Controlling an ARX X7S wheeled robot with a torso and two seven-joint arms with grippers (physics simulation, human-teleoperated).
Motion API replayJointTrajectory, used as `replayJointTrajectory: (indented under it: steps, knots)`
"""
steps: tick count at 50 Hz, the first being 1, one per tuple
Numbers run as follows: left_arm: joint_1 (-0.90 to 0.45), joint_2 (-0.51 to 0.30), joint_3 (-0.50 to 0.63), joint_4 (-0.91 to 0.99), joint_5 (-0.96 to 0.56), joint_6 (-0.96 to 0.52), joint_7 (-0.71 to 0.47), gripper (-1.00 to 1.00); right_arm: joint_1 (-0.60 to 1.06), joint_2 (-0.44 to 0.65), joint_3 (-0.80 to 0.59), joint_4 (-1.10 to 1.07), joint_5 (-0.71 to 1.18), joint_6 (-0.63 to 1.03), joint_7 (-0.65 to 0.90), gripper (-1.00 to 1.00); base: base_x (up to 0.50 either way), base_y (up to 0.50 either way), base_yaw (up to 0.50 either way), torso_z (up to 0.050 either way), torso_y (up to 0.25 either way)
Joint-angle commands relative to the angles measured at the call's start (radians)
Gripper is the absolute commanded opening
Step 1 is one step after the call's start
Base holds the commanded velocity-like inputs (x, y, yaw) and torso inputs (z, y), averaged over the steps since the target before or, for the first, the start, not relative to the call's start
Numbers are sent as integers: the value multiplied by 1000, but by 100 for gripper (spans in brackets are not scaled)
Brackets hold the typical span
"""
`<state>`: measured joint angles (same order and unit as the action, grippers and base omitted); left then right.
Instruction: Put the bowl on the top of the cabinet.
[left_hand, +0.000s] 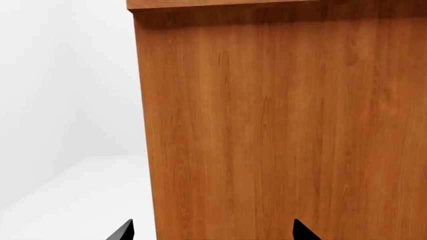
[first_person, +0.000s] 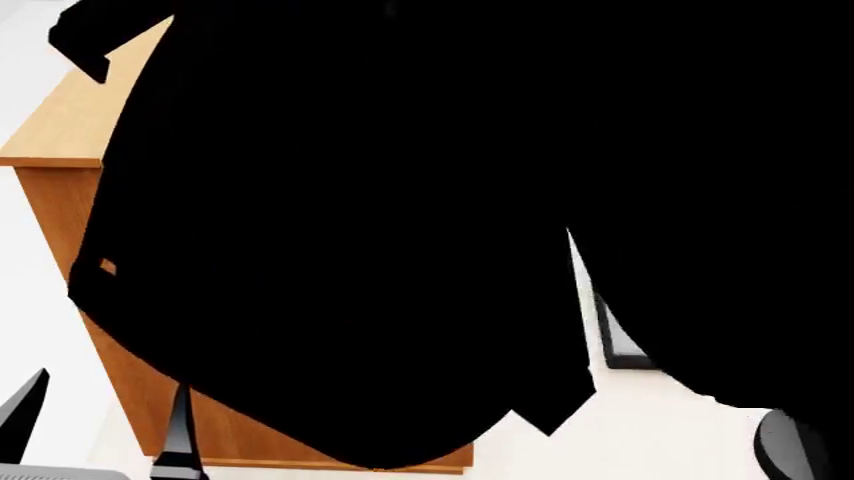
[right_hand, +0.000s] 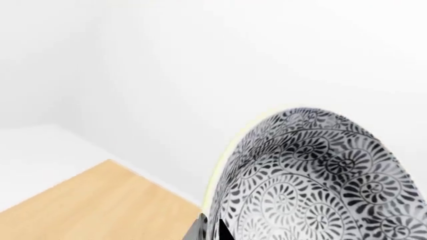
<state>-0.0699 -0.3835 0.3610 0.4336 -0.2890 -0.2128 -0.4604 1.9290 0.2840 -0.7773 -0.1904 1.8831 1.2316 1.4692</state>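
In the right wrist view my right gripper (right_hand: 212, 229) is shut on the rim of the bowl (right_hand: 313, 175). The bowl is white with a dense black floral pattern and a thin yellowish rim, and it is held tilted on edge above the cabinet's light flat top (right_hand: 100, 205). The orange-brown cabinet (left_hand: 280, 125) fills the left wrist view, with my open, empty left gripper (left_hand: 213, 232) close to its side wall. In the head view the cabinet (first_person: 60, 135) shows at the left, with the left gripper (first_person: 100, 425) beside its lower side. The bowl is hidden there.
A large black arm close to the camera blocks most of the head view. White floor (first_person: 641, 430) and white walls (right_hand: 200, 60) surround the cabinet. A dark framed object (first_person: 621, 345) lies on the floor to the right.
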Motion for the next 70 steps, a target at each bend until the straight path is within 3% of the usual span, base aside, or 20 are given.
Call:
replayJointTrajectory:
  steps: [1, 17, 29, 38, 70]
  knots:
    - [2, -2, 1, 1, -2, 2, -3, 100, -29, -31, -37, -14, -40, -15, -12, -100, 0, 0, 0, 0, 0]
    - [0, -3, 4, -8, -5, 8, -2, 100, -87, -29, -74, -29, -109, -30, -64, -100, 0, 0, 0, 0, 1]
    - [-2, -5, 6, -13, -8, 8, -4, 100, -145, 8, -115, 52, -314, -69, -224, -100, 0, 0, 0, 0, 1]
    - [-4, -1, 11, -21, -10, 16, -1, 100, -187, 6, -147, 79, -384, -100, -259, -100, 0, 0, 0, 0, 0]
    - [8, -10, 6, -22, -17, 31, -7, 100, -206, -47, -182, -14, -310, -82, -202, -100, 0, 0, 0, 0, 1]
